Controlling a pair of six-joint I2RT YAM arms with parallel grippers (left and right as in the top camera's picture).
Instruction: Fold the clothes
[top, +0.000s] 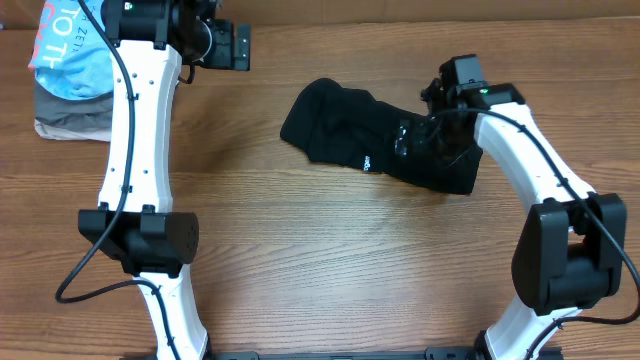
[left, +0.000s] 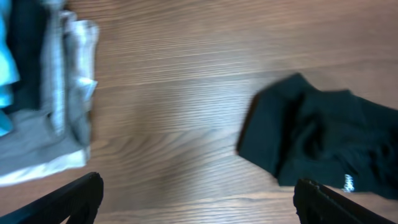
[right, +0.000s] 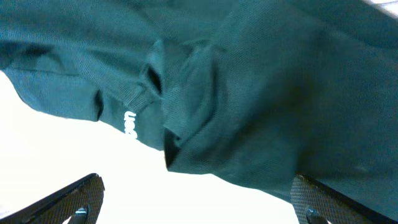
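Observation:
The black shirt (top: 345, 125) lies crumpled in a long bundle on the wooden table, right of centre, with its small white logo (top: 367, 160) facing up. My right gripper (top: 430, 140) is open just over the shirt's right part; in the right wrist view the shirt (right: 249, 81) fills the frame above the open, empty jaws (right: 198, 205). My left gripper (top: 232, 45) is open and empty at the back left, away from the shirt. In the left wrist view its jaws (left: 199, 205) span bare table and the shirt (left: 323, 137) lies to the right.
A stack of folded grey-beige garments (top: 70, 115) with a light blue shirt (top: 70, 50) on top sits at the table's back left corner; the stack also shows in the left wrist view (left: 50, 124). Bare wood (top: 320, 250) lies in front of the shirt.

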